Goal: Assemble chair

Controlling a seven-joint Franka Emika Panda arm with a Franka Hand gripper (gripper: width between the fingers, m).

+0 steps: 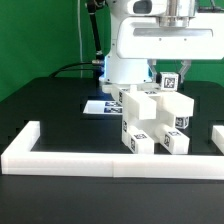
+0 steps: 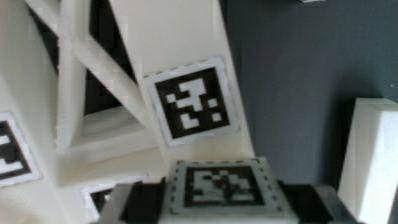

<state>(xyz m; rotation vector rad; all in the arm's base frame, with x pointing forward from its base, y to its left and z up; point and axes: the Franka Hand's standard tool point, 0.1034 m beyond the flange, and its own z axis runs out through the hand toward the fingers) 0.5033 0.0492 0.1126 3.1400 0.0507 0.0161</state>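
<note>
The chair parts are chunky white blocks with black-and-white tags. In the exterior view a joined cluster of them [image 1: 150,122] stands on the black table just behind the border wall. My gripper [image 1: 170,80] hangs over the cluster's top at the exterior view's right. In the wrist view my gripper [image 2: 221,198] is shut on a small tagged white chair part [image 2: 217,184], with a black finger [image 2: 150,200] on each side of it. Just beyond it is a white slatted chair piece [image 2: 189,100] with a tag and crossed bars.
A long low white border wall [image 1: 100,160] runs along the table's front and turns back at both ends. The marker board [image 1: 98,105] lies flat behind the cluster. Another white slab [image 2: 374,150] shows at the wrist view's edge. A black cable crosses the green backdrop.
</note>
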